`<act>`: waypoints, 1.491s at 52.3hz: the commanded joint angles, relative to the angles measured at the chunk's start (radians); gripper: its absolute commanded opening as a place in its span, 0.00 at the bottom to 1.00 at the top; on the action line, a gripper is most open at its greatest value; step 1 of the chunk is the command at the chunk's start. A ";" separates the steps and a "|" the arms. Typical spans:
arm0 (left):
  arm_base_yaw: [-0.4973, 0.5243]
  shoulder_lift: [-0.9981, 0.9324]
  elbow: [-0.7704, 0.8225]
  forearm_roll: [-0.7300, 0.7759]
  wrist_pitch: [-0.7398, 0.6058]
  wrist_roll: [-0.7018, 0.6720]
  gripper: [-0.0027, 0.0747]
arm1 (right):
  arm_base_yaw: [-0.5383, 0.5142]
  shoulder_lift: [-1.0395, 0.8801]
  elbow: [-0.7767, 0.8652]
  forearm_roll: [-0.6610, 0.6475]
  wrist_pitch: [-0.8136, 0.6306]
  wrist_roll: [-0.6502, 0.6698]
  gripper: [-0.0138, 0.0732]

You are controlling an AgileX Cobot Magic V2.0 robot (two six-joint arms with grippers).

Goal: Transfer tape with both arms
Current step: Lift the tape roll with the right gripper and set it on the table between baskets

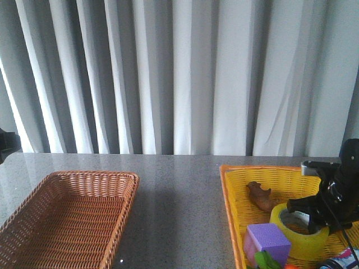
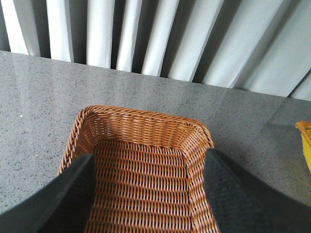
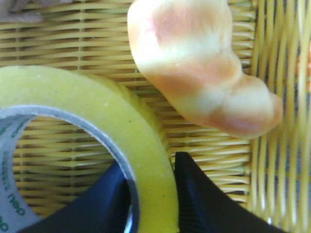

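The tape (image 1: 305, 242), a yellow roll with a white printed core, lies flat in the yellow basket (image 1: 242, 175) at the right. My right gripper (image 1: 312, 209) reaches down onto its right side. In the right wrist view the gripper (image 3: 153, 191) is shut on the tape's (image 3: 92, 109) wall, with one finger inside the core and one outside. My left gripper (image 2: 150, 194) is open and empty, hovering over the brown wicker basket (image 2: 141, 116). Only a black bit of the left arm (image 1: 7, 144) shows at the front view's left edge.
The brown wicker basket (image 1: 84, 178) stands empty at the left. The yellow basket also holds a purple cube (image 1: 267, 237), a brown object (image 1: 259, 195) and a bread-like toy (image 3: 194, 73) beside the tape. Grey tabletop (image 1: 179, 190) lies between the baskets, with a curtain behind.
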 commanded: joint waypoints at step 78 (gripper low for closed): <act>-0.005 -0.019 -0.034 -0.016 -0.044 -0.002 0.64 | 0.528 0.169 -0.465 -0.060 0.046 -0.077 0.39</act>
